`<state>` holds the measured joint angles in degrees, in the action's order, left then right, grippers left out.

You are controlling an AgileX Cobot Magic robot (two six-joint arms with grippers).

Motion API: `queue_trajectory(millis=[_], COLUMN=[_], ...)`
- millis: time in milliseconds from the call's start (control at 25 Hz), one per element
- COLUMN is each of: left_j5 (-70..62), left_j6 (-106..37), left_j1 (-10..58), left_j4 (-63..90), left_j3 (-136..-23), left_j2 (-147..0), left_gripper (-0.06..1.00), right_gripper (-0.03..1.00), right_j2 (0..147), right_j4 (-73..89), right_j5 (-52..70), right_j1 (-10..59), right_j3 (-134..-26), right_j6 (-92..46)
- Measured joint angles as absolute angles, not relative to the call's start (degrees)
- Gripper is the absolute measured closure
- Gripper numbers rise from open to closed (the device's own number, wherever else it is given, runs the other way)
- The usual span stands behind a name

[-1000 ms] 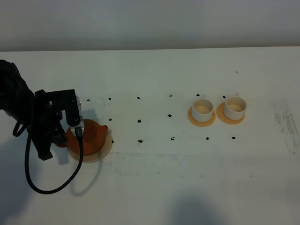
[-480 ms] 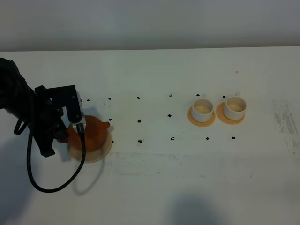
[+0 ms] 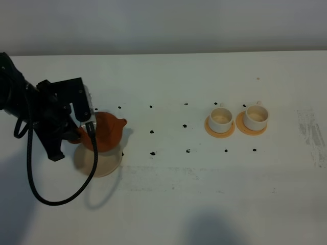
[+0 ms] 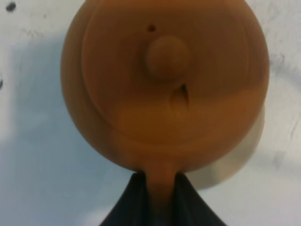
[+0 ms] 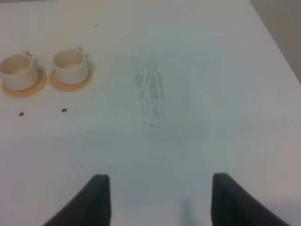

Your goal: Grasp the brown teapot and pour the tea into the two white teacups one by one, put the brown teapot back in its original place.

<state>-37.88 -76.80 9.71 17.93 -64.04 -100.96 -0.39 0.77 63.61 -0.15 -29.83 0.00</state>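
Left gripper clamps the brown teapot handle over the coaster; right gripper gapes.

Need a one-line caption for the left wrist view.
Left gripper shut on the brown teapot, held over its beige coaster.

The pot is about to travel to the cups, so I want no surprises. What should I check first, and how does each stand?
1. Left gripper shut on the brown teapot handle: ok.
2. Teapot clear of the coaster: ok.
3. Lid seated: ok.
4. Both white teacups upright on saucers: ok.
5. Tea inside the pot: cannot tell.
6. Right gripper open, apart from the cups: ok.
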Motion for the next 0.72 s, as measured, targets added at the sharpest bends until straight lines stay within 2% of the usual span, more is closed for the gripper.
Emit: queue_trajectory(millis=[280, 720], left_j5=[-40.69, -43.6], left_j6=[-73.56, -70.12], left_j1=[13.51, 21.84], left_j4=[17.76, 15.77], left_j3=[-73.4, -89.73], left_j2=[-102.44, -113.48], left_gripper=[0.86, 0.86], right_gripper=[0.51, 0.51], right_j2=[-0.39, -0.39], right_j4=[0.77, 0.77], right_j5=[63.61, 63.61], right_j1=[-0.15, -0.15], right_j3=[-29.83, -29.83], right_j6=[0.0, 0.0])
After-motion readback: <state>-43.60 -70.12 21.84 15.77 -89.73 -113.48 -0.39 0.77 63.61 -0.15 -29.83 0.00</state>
